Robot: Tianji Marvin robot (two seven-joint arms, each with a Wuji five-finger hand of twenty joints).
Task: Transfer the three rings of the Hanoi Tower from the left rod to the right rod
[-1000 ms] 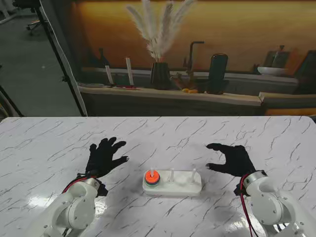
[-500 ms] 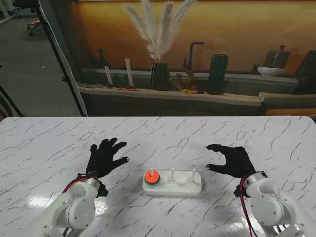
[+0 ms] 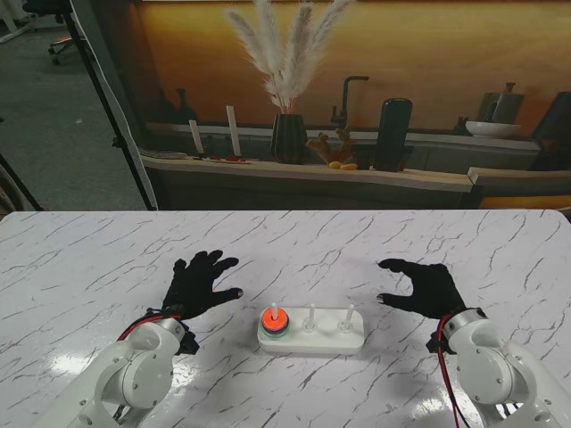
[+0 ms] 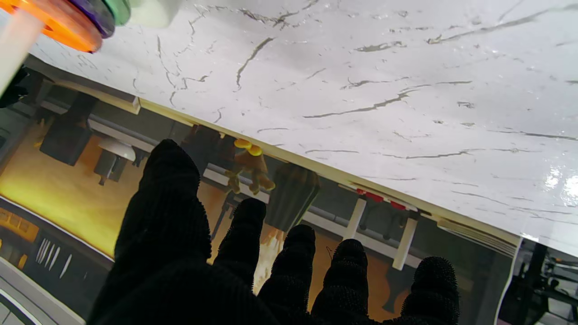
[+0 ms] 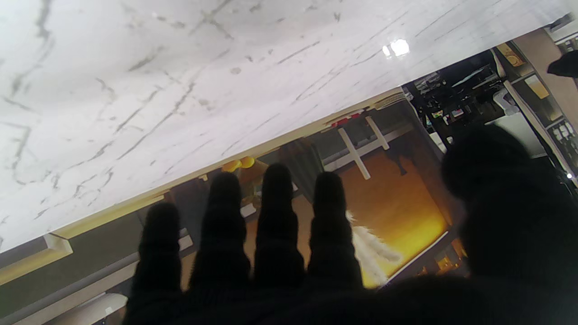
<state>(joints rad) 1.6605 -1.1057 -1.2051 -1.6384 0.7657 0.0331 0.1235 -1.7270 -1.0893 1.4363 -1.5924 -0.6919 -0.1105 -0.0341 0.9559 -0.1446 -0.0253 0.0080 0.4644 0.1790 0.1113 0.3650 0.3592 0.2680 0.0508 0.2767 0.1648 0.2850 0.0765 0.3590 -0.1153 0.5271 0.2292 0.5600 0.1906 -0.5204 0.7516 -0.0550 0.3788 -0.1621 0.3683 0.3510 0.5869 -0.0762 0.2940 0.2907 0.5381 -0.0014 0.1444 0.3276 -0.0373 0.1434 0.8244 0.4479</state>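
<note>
The white Hanoi base (image 3: pixel 311 333) sits on the marble table near me, with three white rods. On the left rod (image 3: pixel 275 311) lies a stack of rings (image 3: pixel 274 322), orange on top, purple and green beneath; its edge shows in the left wrist view (image 4: pixel 67 20). The middle rod (image 3: pixel 310 316) and right rod (image 3: pixel 349 314) are bare. My left hand (image 3: pixel 198 284), in a black glove, hovers just left of the base with fingers spread, holding nothing. My right hand (image 3: pixel 423 288) hangs right of the base, fingers apart and curled toward it, empty.
The marble table (image 3: pixel 285 250) stretches far beyond the base on all sides. Past its far edge stands a low counter (image 3: pixel 303 169) with a dark vase of pampas grass, a tap and small items.
My left hand has slid a little to the right, closer to the ring stack. My right hand has shifted only slightly. The rings stay on the left rod.
</note>
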